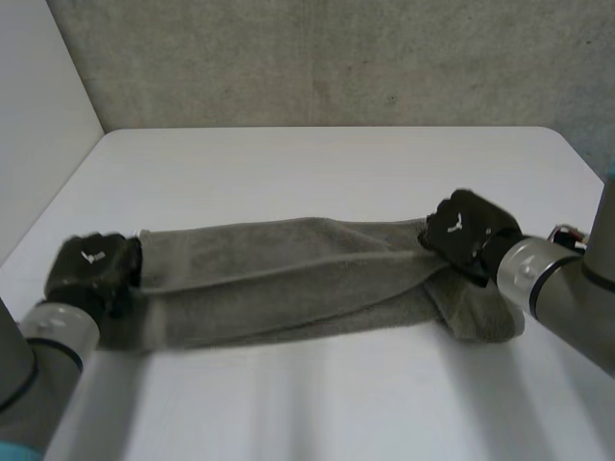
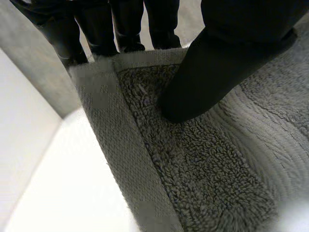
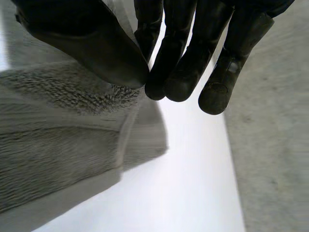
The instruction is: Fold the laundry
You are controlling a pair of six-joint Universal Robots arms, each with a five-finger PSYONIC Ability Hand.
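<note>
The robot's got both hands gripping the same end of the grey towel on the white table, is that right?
Not quite. The hands grip opposite ends of the grey towel: the left hand holds one end and the right hand the other, as the head view shows. It does lie on the white table.

Light soft, even; table (image 1: 317, 163) bright, mild glare; towel (image 1: 288, 279) throws faint shadow; source prob. overhead.

The towel (image 1: 288, 279) is grey terry cloth, looped and nubbly, with a flat-woven band along its edge. The white surface (image 1: 317, 173) under it looks smooth, faintly sheeny. The left hand (image 1: 91, 271) and right hand (image 1: 466, 230) are smooth matt black; the wall (image 1: 336, 58) is rough grey.
</note>
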